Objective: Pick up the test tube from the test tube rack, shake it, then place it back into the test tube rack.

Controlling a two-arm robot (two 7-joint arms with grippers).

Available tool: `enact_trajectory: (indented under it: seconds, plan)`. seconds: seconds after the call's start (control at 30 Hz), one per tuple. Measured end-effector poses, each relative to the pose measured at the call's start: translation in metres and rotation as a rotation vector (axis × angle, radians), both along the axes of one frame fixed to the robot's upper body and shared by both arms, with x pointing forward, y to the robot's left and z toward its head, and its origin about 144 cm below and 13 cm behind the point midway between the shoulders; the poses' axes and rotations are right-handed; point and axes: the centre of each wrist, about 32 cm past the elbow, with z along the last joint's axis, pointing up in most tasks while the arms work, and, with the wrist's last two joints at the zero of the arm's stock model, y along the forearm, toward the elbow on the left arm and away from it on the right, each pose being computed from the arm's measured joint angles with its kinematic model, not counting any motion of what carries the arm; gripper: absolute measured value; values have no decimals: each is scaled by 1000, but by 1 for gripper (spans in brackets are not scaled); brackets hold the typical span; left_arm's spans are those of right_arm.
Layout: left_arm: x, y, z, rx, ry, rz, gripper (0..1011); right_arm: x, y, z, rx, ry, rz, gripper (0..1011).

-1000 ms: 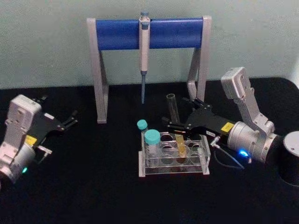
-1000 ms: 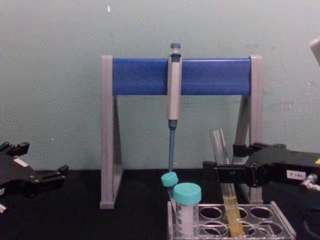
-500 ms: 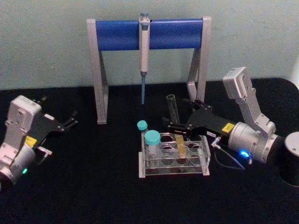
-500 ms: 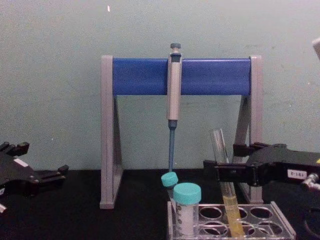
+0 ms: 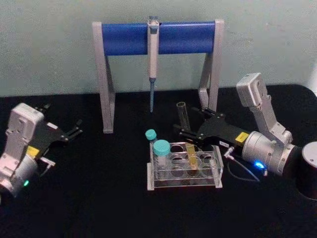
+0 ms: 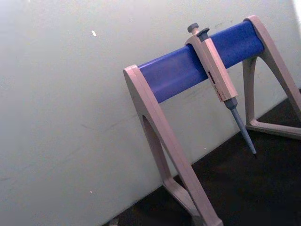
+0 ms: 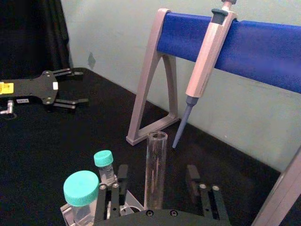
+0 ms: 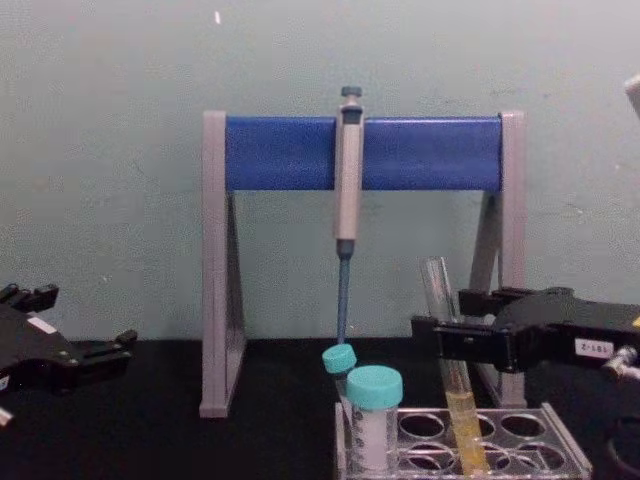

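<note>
The test tube (image 5: 184, 119) stands tilted in the clear test tube rack (image 5: 184, 184), with yellow-orange liquid in its lower part (image 8: 463, 425). My right gripper (image 5: 190, 131) reaches in from the right at the tube's mid-height. In the right wrist view its fingers (image 7: 122, 181) stand on either side of the test tube (image 7: 155, 165) with a gap on each side, so it is open around the glass. In the chest view the right gripper (image 8: 452, 322) sits just above the rack (image 8: 565, 450). My left gripper (image 5: 64, 119) rests open at the far left, away from the rack.
Two teal-capped tubes (image 5: 161, 147) fill the rack's left end. Behind it stands a grey-and-blue pipette stand (image 5: 183, 36) with a pipette (image 5: 152, 54) hanging down. A dark cylinder (image 5: 309, 166) sits at the right edge. The black table is open at the front.
My right gripper has stayed in place and begun to close around the tube. The tube still stands in the rack. The left arm has barely moved.
</note>
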Motion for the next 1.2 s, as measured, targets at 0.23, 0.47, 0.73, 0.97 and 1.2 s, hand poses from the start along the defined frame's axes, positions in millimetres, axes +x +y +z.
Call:
enact_trajectory:
  seconds: [0.23,0.47,0.73,0.97,1.2]
  plan:
    - [0,0,0,0,0,0,1001,0,0,0,0,0,0,623]
    - [0,0,0,0,0,0,1001,0,0,0,0,-1,-1,356]
    - [0,0,0,0,0,0,1001,0,0,0,0,-2,-1,220]
    - [0,0,0,0,0,0,1001,0,0,0,0,-2,-1,220]
    - [0,0,0,0,0,0,1001,0,-1,0,2,-1,-2,220]
